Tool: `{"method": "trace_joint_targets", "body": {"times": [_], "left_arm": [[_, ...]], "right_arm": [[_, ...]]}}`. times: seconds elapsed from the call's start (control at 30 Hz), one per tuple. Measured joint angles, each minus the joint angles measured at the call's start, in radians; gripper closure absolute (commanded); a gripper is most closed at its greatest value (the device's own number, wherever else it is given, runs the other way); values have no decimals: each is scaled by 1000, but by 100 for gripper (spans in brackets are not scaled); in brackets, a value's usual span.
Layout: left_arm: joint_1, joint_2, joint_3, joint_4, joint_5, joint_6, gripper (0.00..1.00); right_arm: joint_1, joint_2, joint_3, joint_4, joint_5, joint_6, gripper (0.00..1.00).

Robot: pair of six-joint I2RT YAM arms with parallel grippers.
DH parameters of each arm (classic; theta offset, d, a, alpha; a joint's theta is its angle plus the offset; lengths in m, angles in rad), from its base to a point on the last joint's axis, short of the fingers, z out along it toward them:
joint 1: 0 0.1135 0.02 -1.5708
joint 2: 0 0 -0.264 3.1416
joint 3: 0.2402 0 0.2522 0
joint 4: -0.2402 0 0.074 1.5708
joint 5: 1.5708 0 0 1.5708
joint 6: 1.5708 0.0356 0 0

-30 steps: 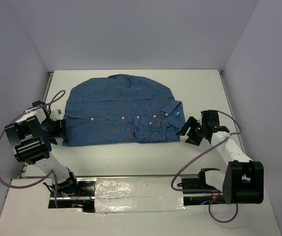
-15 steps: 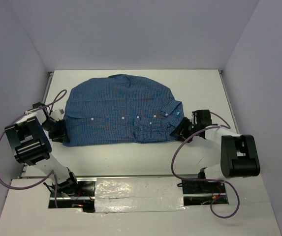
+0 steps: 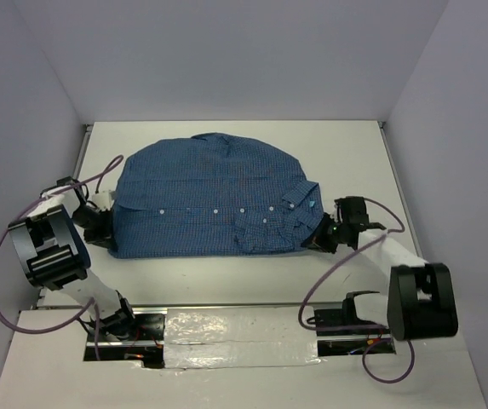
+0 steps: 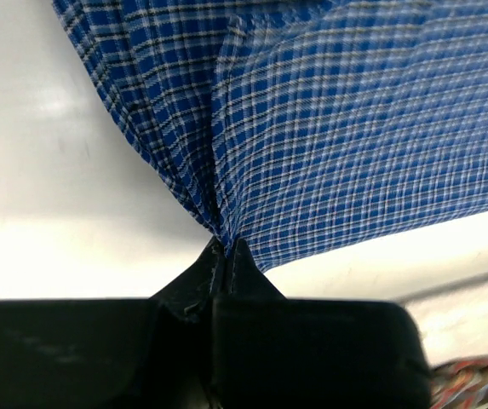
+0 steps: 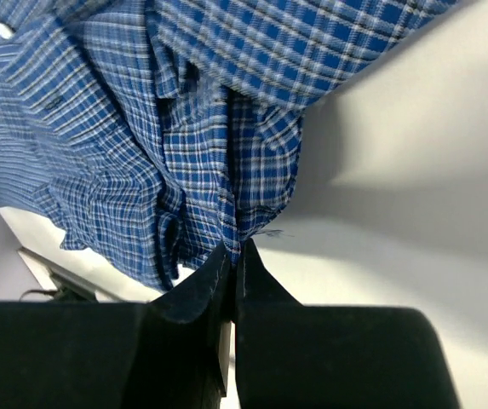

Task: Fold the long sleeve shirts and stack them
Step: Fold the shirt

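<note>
L claw (image 4: 225, 249) is closed tight on the left edge of the shirt (image 3: 209, 200), which lies spread in the middle of the tabletop (image 3: 226, 277), buttons up. R claw (image 5: 233, 254) is pinched shut on its right edge. Cloth looks soft, light, floppy; I think 2 edge grips are best, kept taut vs. sagging.

The blue checked long sleeve shirt (image 3: 214, 200) lies spread out, partly folded, white buttons in a row, its side edges bunched.
</note>
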Motion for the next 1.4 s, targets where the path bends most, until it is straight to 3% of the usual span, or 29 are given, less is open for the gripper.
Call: {"method": "trace_joint_targets", "body": {"times": [0.17,0.23,0.27,0.33,0.37,0.47,0.57,0.67,0.7,0.77,0.83,0.97,1.03,1.2,1.4], "left_arm": [[-2,-109,6,-164,-37,160,100],[-3,-147,-5,-210,-45,208,100],[-3,-164,-19,-225,-50,225,97],[-3,-184,-53,-251,-60,258,71],[-3,-188,-69,-257,-64,264,55],[-3,-190,-97,-276,-85,285,44],[-1,-190,-69,-299,-90,285,36],[4,-184,89,-335,-80,278,35],[5,-175,166,-337,-64,269,34],[5,-149,339,-288,-16,224,35],[2,-109,474,-219,36,170,36],[-36,61,660,-114,101,42,35],[-58,180,727,-67,127,-16,30],[-114,421,774,37,139,-115,25],[-213,502,774,167,122,-158,24]], "right_arm": [[10,-275,-34,-211,24,12,100],[20,-366,-40,-292,32,35,93],[24,-397,-43,-321,38,44,69],[27,-449,-55,-387,56,72,48],[27,-462,-61,-407,65,81,41],[27,-477,-68,-462,87,106,23],[28,-475,-29,-518,119,120,22],[33,-453,111,-563,166,112,25],[37,-432,178,-567,179,100,28],[55,-383,309,-555,207,69,44],[105,-279,478,-539,228,34,52],[191,-40,724,-469,237,-45,52],[217,92,809,-419,214,-68,52],[249,335,880,-309,160,-79,51],[286,504,924,-276,142,-82,50]]}}
